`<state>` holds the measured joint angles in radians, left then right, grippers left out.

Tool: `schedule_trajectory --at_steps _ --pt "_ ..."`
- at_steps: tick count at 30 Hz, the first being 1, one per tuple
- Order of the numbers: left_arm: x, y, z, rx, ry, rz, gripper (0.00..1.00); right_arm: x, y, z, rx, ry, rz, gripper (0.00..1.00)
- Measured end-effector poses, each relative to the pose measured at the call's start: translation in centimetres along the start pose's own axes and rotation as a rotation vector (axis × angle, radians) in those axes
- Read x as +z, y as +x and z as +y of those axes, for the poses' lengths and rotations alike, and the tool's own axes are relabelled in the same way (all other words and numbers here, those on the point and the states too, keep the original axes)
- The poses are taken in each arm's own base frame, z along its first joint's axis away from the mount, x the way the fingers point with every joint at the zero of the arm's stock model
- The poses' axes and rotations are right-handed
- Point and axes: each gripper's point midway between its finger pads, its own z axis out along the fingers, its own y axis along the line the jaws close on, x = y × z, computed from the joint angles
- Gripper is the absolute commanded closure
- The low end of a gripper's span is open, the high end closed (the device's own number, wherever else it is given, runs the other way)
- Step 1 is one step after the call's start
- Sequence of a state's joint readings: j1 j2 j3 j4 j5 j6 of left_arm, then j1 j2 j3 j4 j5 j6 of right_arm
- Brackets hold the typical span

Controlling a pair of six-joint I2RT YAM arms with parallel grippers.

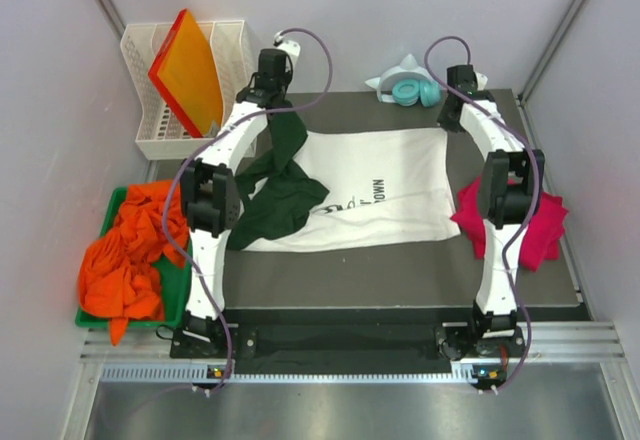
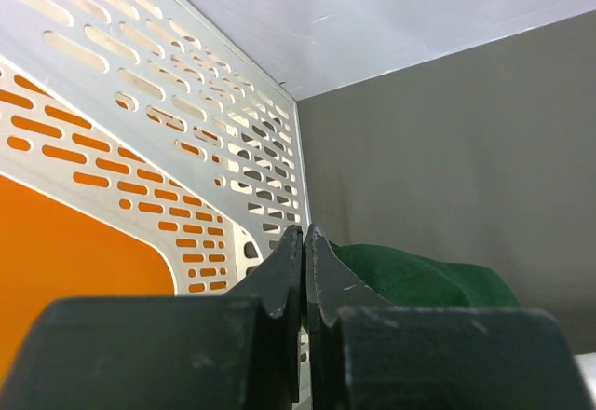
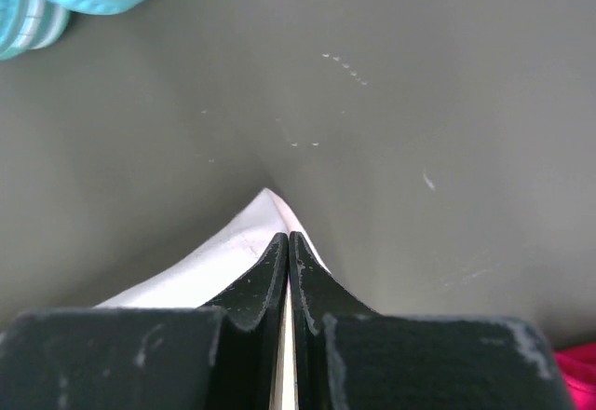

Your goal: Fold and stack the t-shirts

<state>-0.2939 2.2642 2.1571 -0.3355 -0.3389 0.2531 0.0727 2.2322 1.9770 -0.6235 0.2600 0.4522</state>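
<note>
Both arms reach to the far side, each pinching cloth.
The right gripper is clamped on the far corner of the white t-shirt. The left gripper, fingers pressed together, lifts the dark green t-shirt, which trails across the white one's left side.

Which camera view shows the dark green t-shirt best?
Top external: most of the green t-shirt shows, lying partly on the white t-shirt. Left wrist shows only a fold; right wrist shows none.
</note>
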Motion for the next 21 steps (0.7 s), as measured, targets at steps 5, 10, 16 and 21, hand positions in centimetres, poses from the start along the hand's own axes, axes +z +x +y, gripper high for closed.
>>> schedule_trajectory --at_steps 5,10,16,21 --pt "1.1 -0.3 -0.2 -0.006 -0.009 -0.015 1.0 0.7 -0.2 -1.8 0.019 0.03 0.015 1.0" --pt "1.9 -0.5 -0.8 -0.009 -0.006 -0.026 1.0 1.2 -1.0 -4.2 0.054 0.062 0.015 1.0" --pt "1.9 -0.8 -1.3 -0.025 0.009 -0.038 0.77 1.5 -1.5 -5.6 0.079 0.068 0.019 1.0" --pt "2.1 -1.1 -1.7 -0.036 0.019 -0.066 0.35 1.8 -1.3 -5.3 0.076 0.063 0.024 1.0"
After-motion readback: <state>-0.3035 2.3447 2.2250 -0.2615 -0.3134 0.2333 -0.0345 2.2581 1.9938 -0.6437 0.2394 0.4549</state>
